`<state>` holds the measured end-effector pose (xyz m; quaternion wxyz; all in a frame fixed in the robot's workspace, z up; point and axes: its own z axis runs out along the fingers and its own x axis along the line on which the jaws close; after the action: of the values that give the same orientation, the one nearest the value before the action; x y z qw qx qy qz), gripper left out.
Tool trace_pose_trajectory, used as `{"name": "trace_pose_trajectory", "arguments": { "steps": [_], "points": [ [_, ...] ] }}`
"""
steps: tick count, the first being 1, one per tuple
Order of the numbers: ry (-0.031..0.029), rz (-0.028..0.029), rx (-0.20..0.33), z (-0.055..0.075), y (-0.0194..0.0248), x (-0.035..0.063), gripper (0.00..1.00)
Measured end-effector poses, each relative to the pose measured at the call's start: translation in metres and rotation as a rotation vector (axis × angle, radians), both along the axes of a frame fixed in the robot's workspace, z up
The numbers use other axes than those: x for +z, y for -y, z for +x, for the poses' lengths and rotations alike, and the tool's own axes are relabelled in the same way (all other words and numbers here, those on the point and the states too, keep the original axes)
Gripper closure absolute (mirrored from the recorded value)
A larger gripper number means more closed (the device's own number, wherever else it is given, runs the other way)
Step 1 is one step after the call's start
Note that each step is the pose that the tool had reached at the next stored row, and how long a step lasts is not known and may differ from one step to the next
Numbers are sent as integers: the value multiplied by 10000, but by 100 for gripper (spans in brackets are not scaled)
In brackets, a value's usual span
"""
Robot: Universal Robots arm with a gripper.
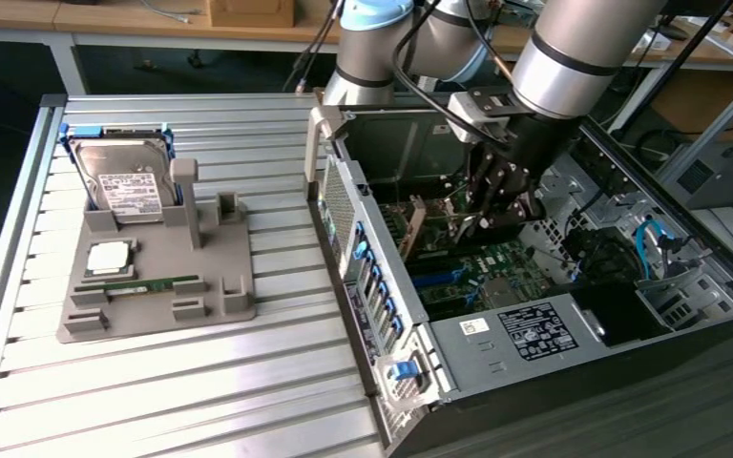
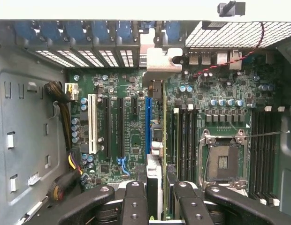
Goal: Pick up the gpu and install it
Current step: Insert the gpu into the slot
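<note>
The gpu (image 2: 157, 154) stands on edge between the gripper (image 2: 157, 199) fingers (image 2: 135, 201), clamped there, right over the blue slot (image 2: 148, 124) on the motherboard (image 2: 122, 93) inside the open computer case (image 1: 380, 286). Its silver bracket (image 2: 159, 58) sits against the case's rear wall. Out on the counter (image 1: 214, 382), the hard drive (image 1: 127, 186) leans in the grey holder (image 1: 220, 301) near the far corner.

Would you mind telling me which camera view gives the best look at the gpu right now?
The wrist view: the gpu stands edge-on between the fingers, directly above the blue slot, with its silver bracket at the case wall. In the exterior view the gpu is a thin upright sliver inside the case, partly hidden by the arm.
</note>
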<state>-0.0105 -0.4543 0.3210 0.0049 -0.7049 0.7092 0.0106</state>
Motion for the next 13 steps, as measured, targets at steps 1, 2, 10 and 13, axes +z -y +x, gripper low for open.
{"name": "trace_pose_trajectory", "arguments": {
  "steps": [1,2,10,13],
  "points": [
    [0,-12,-63,0,1,-9,73],
    [0,-18,-128,0,2,-14,73],
    [1,-169,-339,-24,3,-78,73],
    [2,-178,-341,-39,4,-106,73]
  ]
}}
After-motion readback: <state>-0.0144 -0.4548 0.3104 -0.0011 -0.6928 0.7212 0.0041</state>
